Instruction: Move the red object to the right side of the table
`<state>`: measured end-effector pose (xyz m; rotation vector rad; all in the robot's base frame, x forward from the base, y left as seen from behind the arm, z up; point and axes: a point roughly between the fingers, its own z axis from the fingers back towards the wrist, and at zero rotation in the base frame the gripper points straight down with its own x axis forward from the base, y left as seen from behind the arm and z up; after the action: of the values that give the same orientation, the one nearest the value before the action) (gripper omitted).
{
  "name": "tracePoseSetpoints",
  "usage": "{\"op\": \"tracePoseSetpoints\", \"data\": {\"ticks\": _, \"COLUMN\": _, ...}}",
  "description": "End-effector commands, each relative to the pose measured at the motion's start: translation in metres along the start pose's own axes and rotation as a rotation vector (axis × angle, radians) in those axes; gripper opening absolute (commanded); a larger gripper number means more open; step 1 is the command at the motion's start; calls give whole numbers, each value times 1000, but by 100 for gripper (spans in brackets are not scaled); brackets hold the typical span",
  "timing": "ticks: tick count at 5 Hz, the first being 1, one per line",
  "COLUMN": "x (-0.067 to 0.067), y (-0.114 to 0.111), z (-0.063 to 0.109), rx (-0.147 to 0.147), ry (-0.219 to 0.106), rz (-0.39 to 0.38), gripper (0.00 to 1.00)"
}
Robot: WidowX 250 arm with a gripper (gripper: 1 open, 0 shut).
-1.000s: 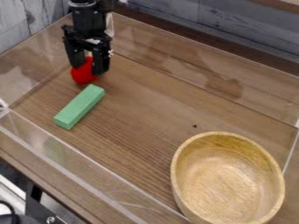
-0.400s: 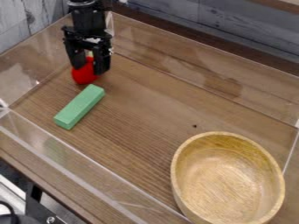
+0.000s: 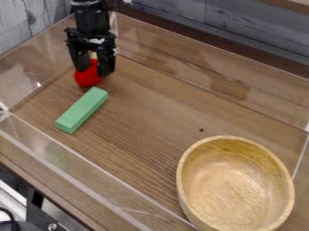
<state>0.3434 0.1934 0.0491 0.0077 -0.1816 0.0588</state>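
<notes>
right, using the wooden bowl (image 3: 236, 185) as the landmark: the red object (image 3: 87, 76) sits far up and to the left of it in the view, well apart, on the dark brown wood-grain table (image 3: 169, 101). it's small, rounded, bright red, strawberry-like, and much smaller than the bowl. the red is saturated and pretty even, with a lighter spot near its upper part; the outline reads as a soft oval, a bit taller than wide in the view. the top is partly hidden by the gripper (image 3: 92, 63), so the leafy tip is hard to make out at this size. the black gripper comes in from the top edge of the view, also far up-left of the bowl, with its fingers down around the upper part of the red object. end effector state: jaws spread, one finger to each side of the toy; can't tell from this view whether either one touches it. the green block (image 3: 82, 111) is left of the bowl and somewhat higher in the view, between bowl and red object in height, lying at a slant, apart from the bowl but with its upper end right by the red object. the bowl itself is round, light wood, open side up, near the lower right corner. clear acrylic walls (image 3: 34, 176) border the table, one running down the left side, away from the bowl. dark cabling (image 3: 31, 212) shows in the lower left corner, across the view from the bowl.
</notes>
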Motion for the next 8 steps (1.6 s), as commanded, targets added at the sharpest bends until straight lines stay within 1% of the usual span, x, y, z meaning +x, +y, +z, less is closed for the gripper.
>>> {"op": "tracePoseSetpoints", "data": {"ticks": 1, "x": 13, "y": 8, "z": 15, "rx": 25, "ry": -64, "rz": -6, "gripper": 100}}
{"op": "tracePoseSetpoints", "data": {"ticks": 2, "x": 12, "y": 8, "z": 9, "rx": 27, "ry": -58, "rz": -1, "gripper": 0}}
{"op": "tracePoseSetpoints", "data": {"ticks": 3, "x": 12, "y": 8, "z": 9, "rx": 27, "ry": -56, "rz": 3, "gripper": 0}}
{"op": "tracePoseSetpoints", "data": {"ticks": 4, "x": 19, "y": -1, "z": 21, "rx": 16, "ry": -65, "rz": 4, "gripper": 0}}
{"op": "tracePoseSetpoints", "data": {"ticks": 6, "x": 33, "y": -25, "z": 55, "rx": -14, "ry": -95, "rz": -4, "gripper": 0}}
{"op": "tracePoseSetpoints", "data": {"ticks": 7, "x": 43, "y": -43, "z": 80, "rx": -40, "ry": -116, "rz": -19, "gripper": 0}}
{"op": "tracePoseSetpoints", "data": {"ticks": 8, "x": 44, "y": -60, "z": 101, "rx": -73, "ry": -130, "rz": -41, "gripper": 0}}
